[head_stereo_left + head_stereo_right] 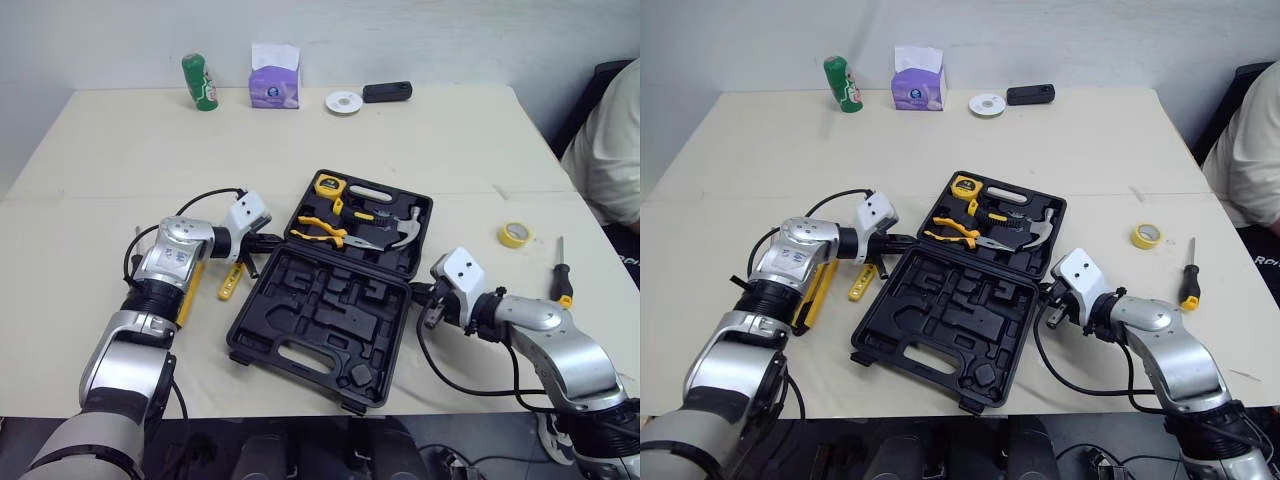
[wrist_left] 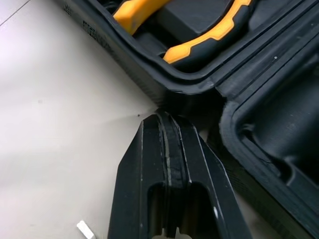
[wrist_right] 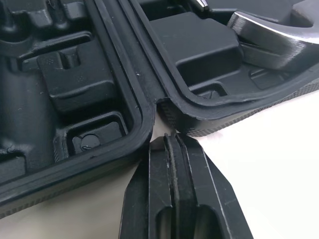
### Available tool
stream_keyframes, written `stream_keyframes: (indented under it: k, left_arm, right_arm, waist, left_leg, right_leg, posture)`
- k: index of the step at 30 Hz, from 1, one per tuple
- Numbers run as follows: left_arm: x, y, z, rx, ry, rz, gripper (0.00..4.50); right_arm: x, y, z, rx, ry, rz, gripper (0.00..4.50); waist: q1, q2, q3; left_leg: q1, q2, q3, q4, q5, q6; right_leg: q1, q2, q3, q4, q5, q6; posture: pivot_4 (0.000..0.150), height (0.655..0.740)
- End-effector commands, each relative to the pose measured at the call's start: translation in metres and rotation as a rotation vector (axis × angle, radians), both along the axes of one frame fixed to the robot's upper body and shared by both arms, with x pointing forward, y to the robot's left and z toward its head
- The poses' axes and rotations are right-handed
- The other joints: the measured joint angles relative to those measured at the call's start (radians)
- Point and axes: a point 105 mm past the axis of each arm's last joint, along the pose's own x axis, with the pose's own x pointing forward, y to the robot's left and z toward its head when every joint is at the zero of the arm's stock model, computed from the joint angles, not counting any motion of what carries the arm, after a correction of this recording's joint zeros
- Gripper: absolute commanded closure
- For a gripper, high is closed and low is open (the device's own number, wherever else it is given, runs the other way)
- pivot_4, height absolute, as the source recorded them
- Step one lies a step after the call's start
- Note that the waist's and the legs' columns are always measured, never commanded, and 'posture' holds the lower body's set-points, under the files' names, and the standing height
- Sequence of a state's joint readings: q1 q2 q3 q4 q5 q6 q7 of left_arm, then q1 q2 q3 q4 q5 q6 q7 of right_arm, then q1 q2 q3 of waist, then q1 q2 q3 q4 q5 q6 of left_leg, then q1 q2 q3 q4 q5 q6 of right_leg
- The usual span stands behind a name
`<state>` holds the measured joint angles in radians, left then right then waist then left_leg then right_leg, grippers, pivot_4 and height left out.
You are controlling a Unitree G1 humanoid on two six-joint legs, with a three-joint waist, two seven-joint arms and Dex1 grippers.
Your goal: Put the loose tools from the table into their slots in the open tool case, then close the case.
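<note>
A black tool case (image 1: 320, 310) lies open in the middle of a pale table (image 1: 120, 160), and we place everything else from it. Its far half holds a yellow tape measure (image 1: 328, 185), yellow-handled pliers (image 1: 325, 230) and a steel-headed hammer (image 1: 405, 228). Its near half shows moulded slots with no tools in them.

The left gripper (image 2: 167, 117) sits at the case's left side, its tip just at the corner where the two halves join. Its two fingers are pressed flat together and hold nothing. The right gripper (image 3: 172, 139) sits at the matching corner on the case's right side, its fingers likewise pressed together and empty.

Loose on the table, left of the case, lies a small yellow-handled tool (image 1: 230, 283). A longer yellow one (image 1: 190, 292) beside it is partly hidden by the left arm, and we cannot tell what it is. Right of the case lie a roll of yellow tape (image 1: 514, 234) and, farther out, a screwdriver (image 1: 563, 270).

Beyond the case, along the table's far edge, stand a green can (image 1: 200, 82), a purple tissue box (image 1: 274, 80), a white disc (image 1: 343, 102) and a small black box (image 1: 387, 92). A person (image 1: 610, 150) sits far right of the case.
</note>
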<state>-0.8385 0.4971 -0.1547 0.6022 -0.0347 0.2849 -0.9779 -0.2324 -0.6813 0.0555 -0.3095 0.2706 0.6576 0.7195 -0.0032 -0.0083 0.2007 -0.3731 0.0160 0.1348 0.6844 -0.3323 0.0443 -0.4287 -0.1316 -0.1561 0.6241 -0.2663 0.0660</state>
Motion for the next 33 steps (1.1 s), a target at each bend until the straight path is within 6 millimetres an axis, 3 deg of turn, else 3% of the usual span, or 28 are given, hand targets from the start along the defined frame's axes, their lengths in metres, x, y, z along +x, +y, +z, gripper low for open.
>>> stream_keyframes:
  k: [1, 8, 15, 25, 33]
  left_arm:
    - [-0.031, -0.026, 0.002, -0.036, 0.036, -0.197, 4.47]
    - [-0.066, -0.021, -0.008, -0.034, 0.077, -0.218, 4.47]
    - [-0.088, -0.02, -0.017, -0.035, 0.104, -0.181, 4.47]
    - [-0.088, -0.004, -0.031, -0.064, 0.115, -0.033, 4.47]
    - [-0.089, 0.015, -0.027, -0.061, 0.093, 0.034, 4.47]
  right_arm:
    - [-0.004, 0.026, 0.014, -0.009, -0.062, 0.154, 4.5]
    - [0.0, 0.029, 0.015, -0.114, -0.072, 0.309, 4.5]
    - [0.005, 0.022, 0.013, -0.189, -0.065, 0.394, 4.5]
    - [0.01, 0.014, -0.001, -0.239, -0.063, 0.384, 4.5]
    - [0.016, -0.01, -0.001, -0.275, -0.074, 0.292, 4.5]
  waist:
    - [0.0, 0.0, 0.0]
    - [-0.012, -0.001, -0.001]
    - [-0.006, -0.001, -0.001]
    - [-0.002, -0.004, -0.005]
    - [-0.004, -0.008, -0.01]
  left_leg:
    - [0.0, 0.0, 0.0, 0.0, 0.0, 0.0]
    - [0.002, 0.001, 0.0, 0.0, 0.0, 0.0]
    - [0.002, 0.001, 0.0, 0.0, 0.0, 0.0]
    - [0.004, 0.002, 0.0, 0.0, 0.0, 0.0]
    - [0.005, 0.002, 0.0, 0.0, -0.001, -0.002]
  right_leg:
    - [0.0, 0.0, 0.0, 0.0, 0.0, 0.0]
    - [0.001, -0.001, 0.001, 0.0, 0.0, 0.0]
    - [0.001, -0.002, 0.002, 0.0, 0.0, 0.0]
    - [0.003, -0.004, 0.003, 0.0, 0.0, 0.0]
    - [0.004, -0.004, 0.003, 0.0, 0.0, -0.001]
  posture:
    - [0.15, 0.7278]
    - [0.15, 0.7278]
    - [0.15, 0.7278]
    - [0.15, 0.7278]
    - [0.15, 0.7278]
